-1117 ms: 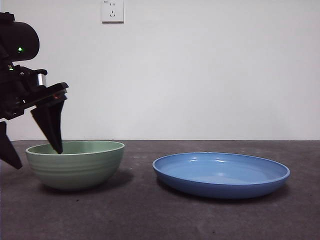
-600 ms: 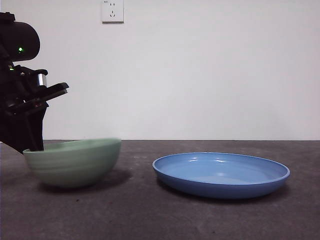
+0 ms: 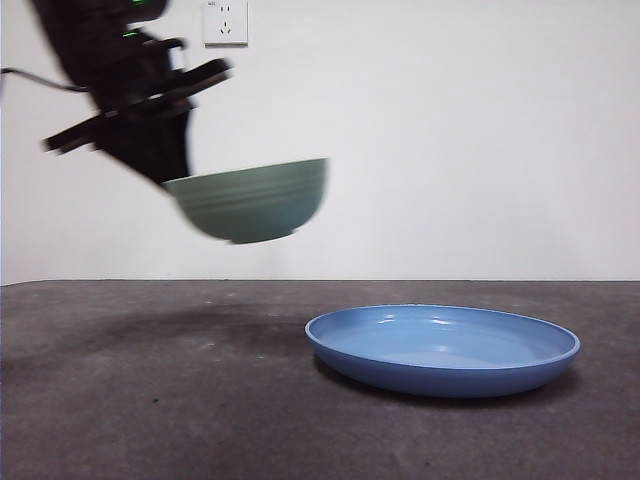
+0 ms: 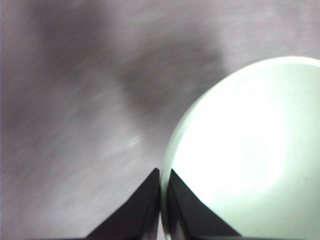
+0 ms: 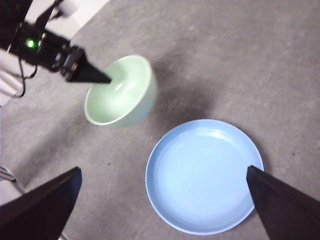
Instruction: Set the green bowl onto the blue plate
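The green bowl (image 3: pixel 252 199) hangs in the air, well above the table and to the left of the blue plate (image 3: pixel 442 348). My left gripper (image 3: pixel 172 168) is shut on the bowl's left rim; in the left wrist view its jaws pinch the rim (image 4: pixel 164 192) of the bowl (image 4: pixel 250 150). The right wrist view shows the bowl (image 5: pixel 120 91) held beside the blue plate (image 5: pixel 204 175), which lies flat and empty. My right gripper (image 5: pixel 165 200) is open, high above the plate.
A dark grey table (image 3: pixel 200 400) runs under everything. A white wall with a power socket (image 3: pixel 225 20) stands behind.
The left gripper closed on the bowl's rim, then lifted it off the table, up and to the right toward the plate. The plate has not moved.
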Controlling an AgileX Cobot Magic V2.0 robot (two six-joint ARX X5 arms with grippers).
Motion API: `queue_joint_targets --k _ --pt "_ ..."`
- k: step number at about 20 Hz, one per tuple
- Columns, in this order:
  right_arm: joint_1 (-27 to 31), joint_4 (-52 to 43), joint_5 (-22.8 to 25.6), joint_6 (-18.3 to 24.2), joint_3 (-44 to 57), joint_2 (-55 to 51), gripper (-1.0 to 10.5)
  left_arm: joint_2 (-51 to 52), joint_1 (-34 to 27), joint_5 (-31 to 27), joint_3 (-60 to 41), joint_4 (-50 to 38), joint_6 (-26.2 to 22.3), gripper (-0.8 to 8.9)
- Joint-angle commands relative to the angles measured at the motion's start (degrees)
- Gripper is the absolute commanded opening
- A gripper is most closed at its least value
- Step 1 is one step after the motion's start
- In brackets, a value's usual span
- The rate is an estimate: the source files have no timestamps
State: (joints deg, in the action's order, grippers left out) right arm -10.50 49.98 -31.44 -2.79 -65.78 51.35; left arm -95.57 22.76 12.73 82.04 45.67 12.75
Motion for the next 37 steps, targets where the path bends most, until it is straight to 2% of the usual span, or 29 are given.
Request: queue_joint_targets --k 1,6,11,16,23,24,27,28,31,35,37 --pt "-0.24 0.68 0.0 0.26 -0.77 -0.76 5.4 -6.34 4.39 -0.11 7.65 2.05 0.17 0.12" --pt "-0.24 1.55 0.44 0.26 -0.77 -4.0 5.4 -19.39 12.9 -0.35 20.13 5.38 -0.24 0.12" --pt "-0.24 1.77 0.42 0.24 -0.77 -6.84 5.4 -29.16 17.75 -2.86 29.51 11.52 -1.64 0.11" --pt "-0.24 1.95 0.42 0.2 -0.77 -7.76 5.4 -31.76 18.43 -5.84 30.18 11.56 -1.75 0.11" --pt "-0.24 2.32 0.42 0.2 -0.77 -7.74 5.4 -31.98 18.69 -5.86 30.18 11.45 -1.75 0.37" --pt "-0.24 2.34 0.42 0.2 -0.77 -7.72 5.4 -31.98 18.82 -5.86 30.18 11.15 -1.73 0.77" --pt "-0.24 2.43 0.39 0.2 -0.77 -7.72 5.4 -31.85 18.84 -5.86 30.71 10.56 -1.68 3.62" --pt "-0.24 2.47 0.39 0.2 -0.77 -7.72 5.4 -31.85 18.82 -5.86 31.56 11.45 -1.66 4.15" --pt "-0.24 2.51 0.42 0.22 -0.77 -7.72 5.4 -31.82 18.84 -5.86 36.76 17.38 -2.54 4.33" --pt "-0.24 2.51 0.42 0.24 -0.77 -7.69 5.4 -30.21 18.84 -5.9 42.99 27.12 -6.16 6.17" --pt "-0.24 2.49 0.44 0.24 -0.77 -7.69 5.4 -28.15 18.53 -5.92 43.1 31.32 -8.13 6.29"
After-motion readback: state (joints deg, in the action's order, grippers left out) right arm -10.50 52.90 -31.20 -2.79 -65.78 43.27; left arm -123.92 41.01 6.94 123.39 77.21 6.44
